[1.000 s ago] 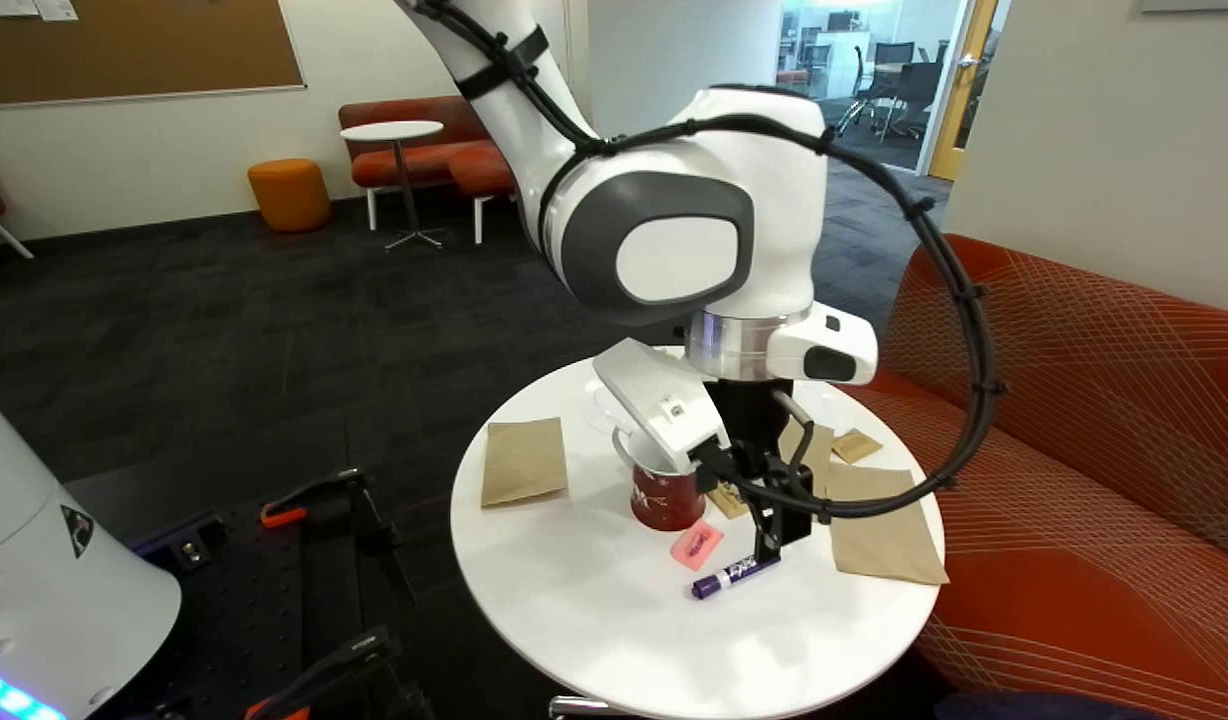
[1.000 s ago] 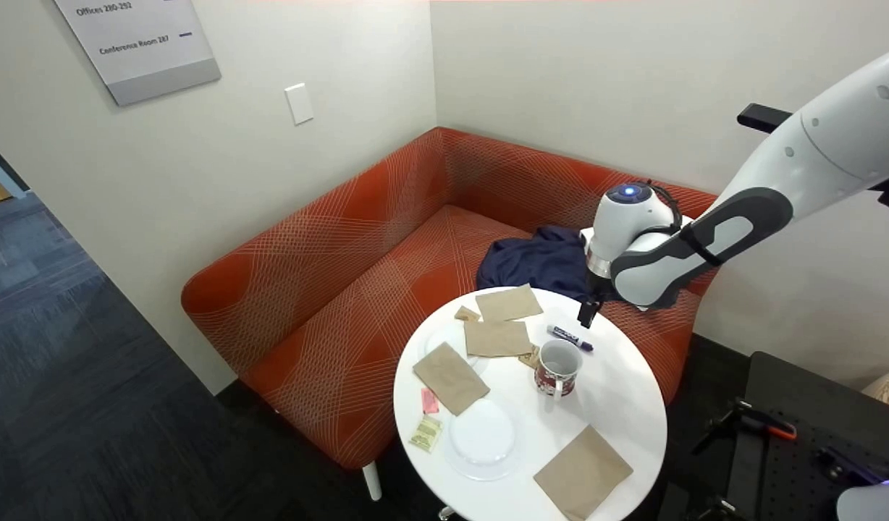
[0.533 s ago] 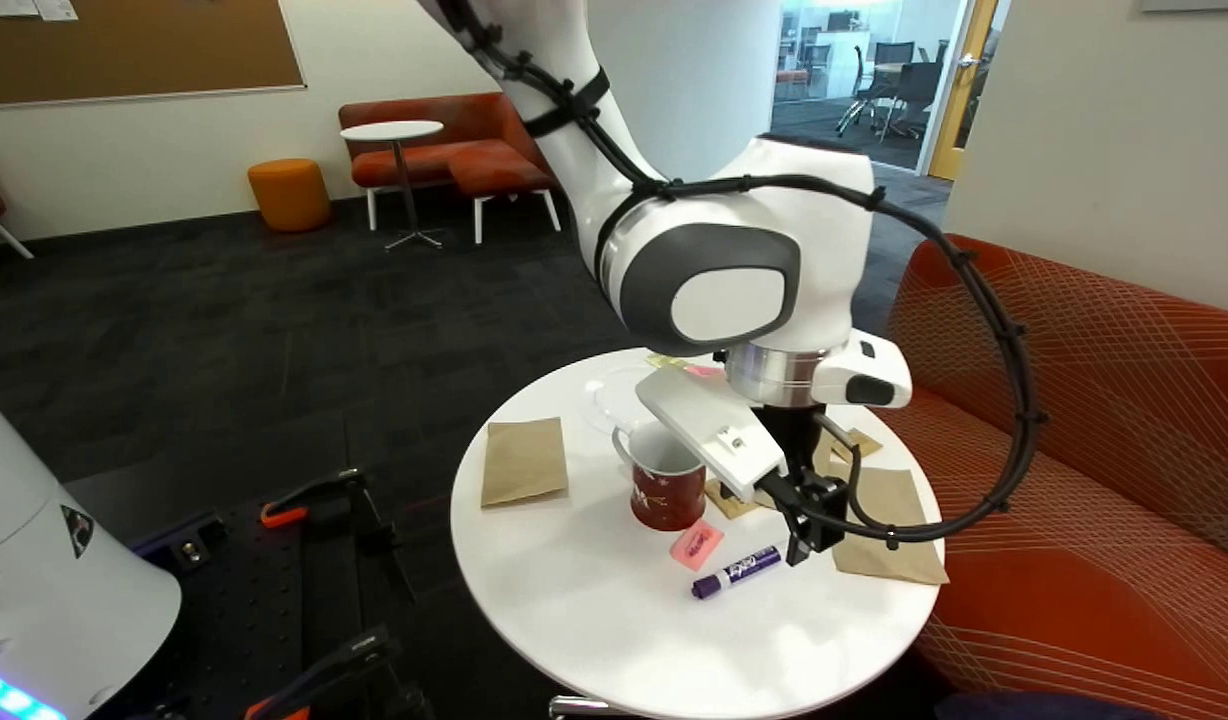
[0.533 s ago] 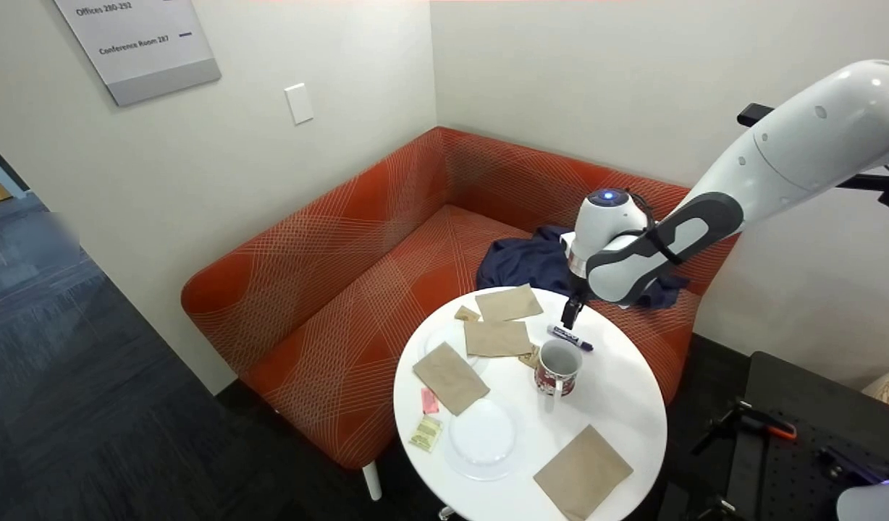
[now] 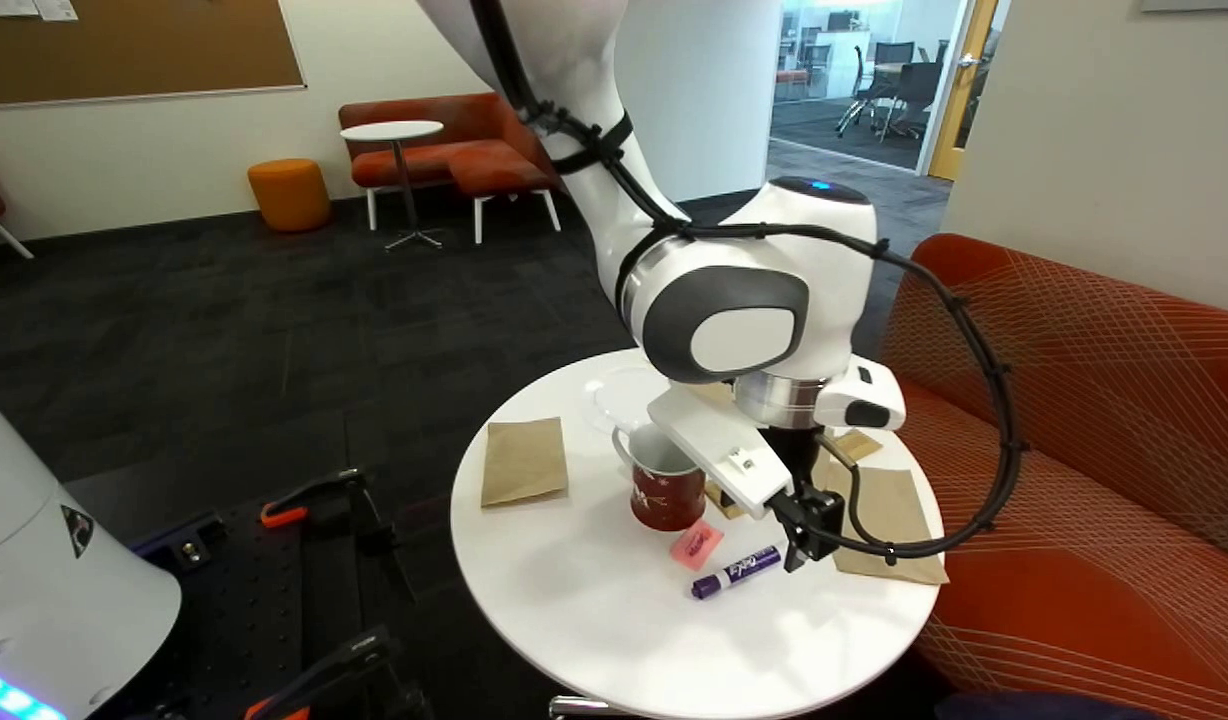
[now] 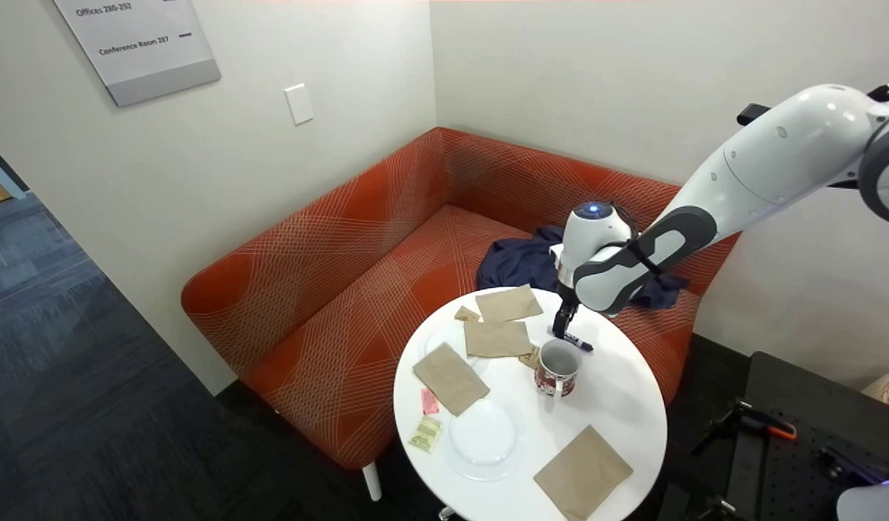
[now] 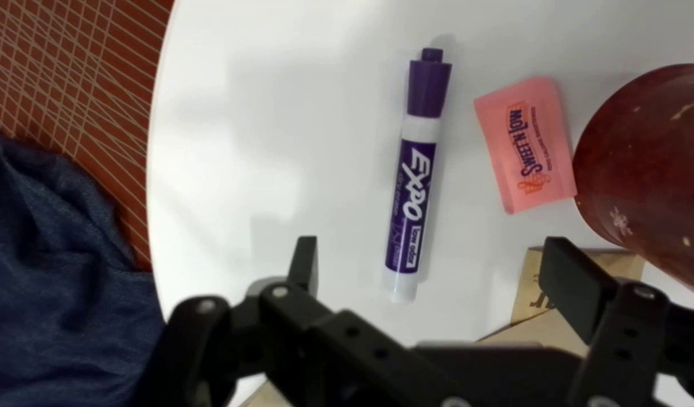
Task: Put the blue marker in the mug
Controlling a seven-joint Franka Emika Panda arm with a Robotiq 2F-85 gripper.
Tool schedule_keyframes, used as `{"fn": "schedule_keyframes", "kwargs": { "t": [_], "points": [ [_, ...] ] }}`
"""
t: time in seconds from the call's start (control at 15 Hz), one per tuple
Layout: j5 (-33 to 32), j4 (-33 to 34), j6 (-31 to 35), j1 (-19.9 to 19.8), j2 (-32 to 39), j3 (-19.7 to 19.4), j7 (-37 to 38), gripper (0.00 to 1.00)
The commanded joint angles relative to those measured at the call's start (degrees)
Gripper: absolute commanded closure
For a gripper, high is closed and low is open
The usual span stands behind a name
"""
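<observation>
In an exterior view, marker [image 5: 736,572] lying near the mug [image 5: 667,495]. In an exterior view, gripper [image 6: 559,333] just beyond the mug, partly hiding the marker. In the wrist view, jaws wide apart; packet [image 7: 525,147] between mug and marker.

Purp/wht marker [image 7: 413,198], dk-red mug [image 7: 649,164]

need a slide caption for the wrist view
Open tool near the marker on the table, with the pink packet and mug at right.
</observation>
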Motion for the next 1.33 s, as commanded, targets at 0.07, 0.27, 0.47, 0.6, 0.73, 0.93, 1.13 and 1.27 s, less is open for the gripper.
{"fn": "schedule_keyframes", "kwargs": {
  "t": [0.07, 0.27, 0.47, 0.6, 0.73, 0.93, 1.13, 1.27],
  "points": [
    [0.87, 1.02, -0.67, -0.85, 0.99, 0.65, -1.13, 0.0],
    [0.88, 2.01, -0.56, -1.03, 2.35, 0.64, -1.18, 0.0],
    [1.01, 3.13, -0.63, -1.26, 3.79, 0.74, -1.0, 0.0],
    [0.94, 3.62, -0.55, -1.35, 4.48, 0.71, -0.94, 0.0],
    [0.87, 4.16, -0.53, -1.37, 5.16, 0.66, -0.85, 0.26],
    [0.79, 4.78, -0.35, -1.35, 5.94, 0.63, -0.76, 0.34],
    [0.75, 5.12, -0.47, -1.31, 6.41, 0.61, -0.67, 0.58],
    [0.75, 5.02, -0.31, -1.45, 6.48, 0.64, -0.79, 0.73]
  ]
}}
